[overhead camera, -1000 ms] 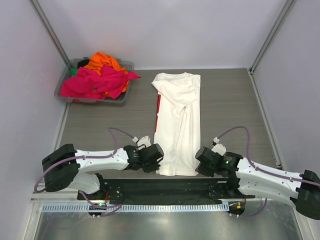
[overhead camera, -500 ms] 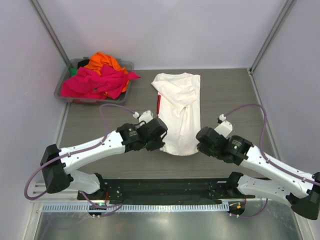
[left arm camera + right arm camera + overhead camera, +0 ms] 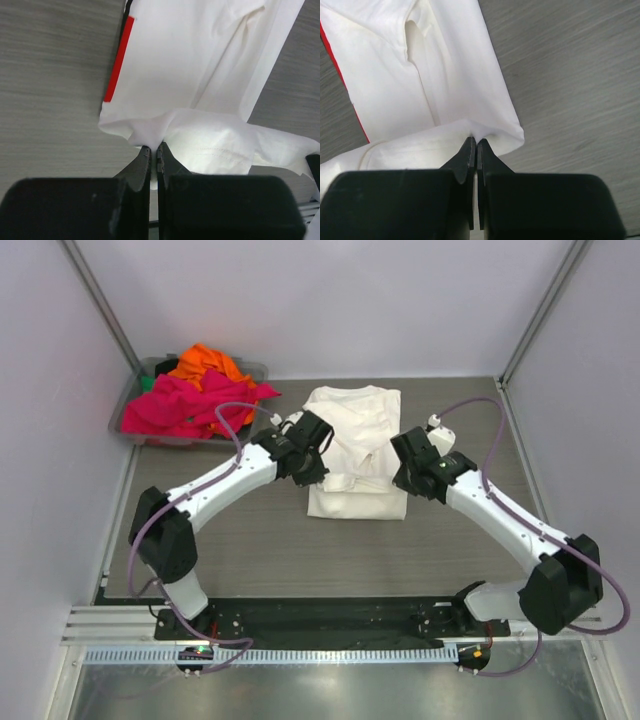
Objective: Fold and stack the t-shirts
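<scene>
A cream-white t-shirt lies on the table's middle, its lower half doubled back over the upper half. A red strip of print shows along its left edge. My left gripper is shut on the hem's left corner, and my right gripper is shut on the hem's right corner. Both corners hang a little above the cloth beneath. Hot pink and orange t-shirts are heaped in the bin.
A grey plastic bin stands at the back left corner, overflowing with the pink and orange cloth. Walls close the table in on the left, right and back. Bare wooden tabletop lies between the shirt and the arm bases.
Both grippers carried the hem away from the near edge toward the collar, folding the shirt's lower half over. The arms now reach much farther out.
</scene>
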`<act>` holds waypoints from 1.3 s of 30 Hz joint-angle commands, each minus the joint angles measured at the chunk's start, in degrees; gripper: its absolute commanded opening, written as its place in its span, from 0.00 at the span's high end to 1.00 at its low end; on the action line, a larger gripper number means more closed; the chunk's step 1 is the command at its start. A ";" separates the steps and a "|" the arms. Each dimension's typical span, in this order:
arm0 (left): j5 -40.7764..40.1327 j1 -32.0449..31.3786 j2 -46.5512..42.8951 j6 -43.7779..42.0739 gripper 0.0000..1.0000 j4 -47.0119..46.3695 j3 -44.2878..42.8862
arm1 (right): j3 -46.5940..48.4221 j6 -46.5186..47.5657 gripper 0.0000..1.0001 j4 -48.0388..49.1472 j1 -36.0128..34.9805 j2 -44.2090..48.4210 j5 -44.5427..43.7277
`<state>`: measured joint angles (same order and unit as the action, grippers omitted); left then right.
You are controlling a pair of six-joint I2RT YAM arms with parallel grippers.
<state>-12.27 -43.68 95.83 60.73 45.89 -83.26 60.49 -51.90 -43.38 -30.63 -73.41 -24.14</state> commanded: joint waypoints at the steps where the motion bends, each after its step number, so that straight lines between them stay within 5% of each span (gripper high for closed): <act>1: 3.12 2.89 4.52 -5.62 1.00 0.17 -5.49 | 4.46 5.84 0.99 4.09 3.03 -3.66 0.58; 21: 10.60 12.13 26.50 -11.60 1.00 0.17 -23.43 | 16.41 12.52 0.99 11.82 11.91 -27.30 7.18; 24: 12.00 13.18 29.93 -11.69 0.91 0.87 -26.33 | 19.39 12.88 0.98 11.91 12.70 -30.29 7.61; 29: 16.83 17.13 38.87 -11.86 0.53 7.27 -41.07 | 32.90 14.54 0.32 7.29 15.69 -40.29 10.96; 34: 19.48 20.91 42.60 -13.00 0.42 17.55 -60.42 | 50.61 16.82 0.27 -3.03 16.48 -42.80 11.92; 39: 19.39 20.92 27.17 -13.01 0.34 9.24 -42.46 | 39.12 17.27 0.28 0.74 11.57 -29.55 14.91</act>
<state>4.62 -21.76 133.82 48.80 56.31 -132.09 104.20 -36.34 -41.76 -14.68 -113.60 -12.29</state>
